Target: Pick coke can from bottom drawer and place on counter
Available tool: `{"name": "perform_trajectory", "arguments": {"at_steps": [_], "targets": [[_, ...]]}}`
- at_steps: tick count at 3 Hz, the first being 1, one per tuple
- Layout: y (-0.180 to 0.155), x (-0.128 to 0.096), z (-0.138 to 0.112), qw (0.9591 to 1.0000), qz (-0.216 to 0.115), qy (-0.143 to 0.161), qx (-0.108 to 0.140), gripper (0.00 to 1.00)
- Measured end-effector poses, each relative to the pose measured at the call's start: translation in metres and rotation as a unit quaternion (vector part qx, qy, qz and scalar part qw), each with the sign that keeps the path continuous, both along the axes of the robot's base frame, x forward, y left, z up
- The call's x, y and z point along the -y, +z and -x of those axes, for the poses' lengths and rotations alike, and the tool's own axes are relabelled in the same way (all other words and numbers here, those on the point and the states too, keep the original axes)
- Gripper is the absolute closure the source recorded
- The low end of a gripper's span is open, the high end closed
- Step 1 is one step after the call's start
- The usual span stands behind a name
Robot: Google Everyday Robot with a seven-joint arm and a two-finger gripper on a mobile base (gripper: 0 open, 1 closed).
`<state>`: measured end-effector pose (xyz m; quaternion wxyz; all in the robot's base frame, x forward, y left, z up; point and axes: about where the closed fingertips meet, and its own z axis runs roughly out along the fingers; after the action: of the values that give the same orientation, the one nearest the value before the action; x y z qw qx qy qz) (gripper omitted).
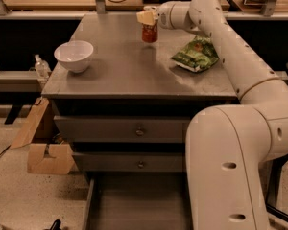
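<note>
The coke can (150, 33), red with a silver top, stands upright at the far middle of the grey counter (120, 71). My gripper (147, 18) reaches in from the right and sits right on the can's top, shut on it. The bottom drawer (134, 205) is pulled out at the bottom of the view. Its flat grey floor shows nothing on it, and its right part is hidden behind my arm.
A white bowl (74, 55) sits on the counter's left side and a green chip bag (196, 55) on its right. My arm's thick white body (230, 166) fills the right foreground. A cardboard box (48, 157) lies on the floor to the left. A wooden bench with cables runs behind.
</note>
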<state>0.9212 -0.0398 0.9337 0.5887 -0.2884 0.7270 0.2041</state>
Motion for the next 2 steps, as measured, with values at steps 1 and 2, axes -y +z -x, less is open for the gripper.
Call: {"name": "perform_trajectory", "arguments": {"at_steps": [1, 2], "targets": [[-0.030, -0.019, -0.014, 0.9998, 0.008, -0.015, 0.000, 1.00], [-0.032, -0.030, -0.016, 0.9999, 0.011, -0.012, 0.002, 0.97]]}}
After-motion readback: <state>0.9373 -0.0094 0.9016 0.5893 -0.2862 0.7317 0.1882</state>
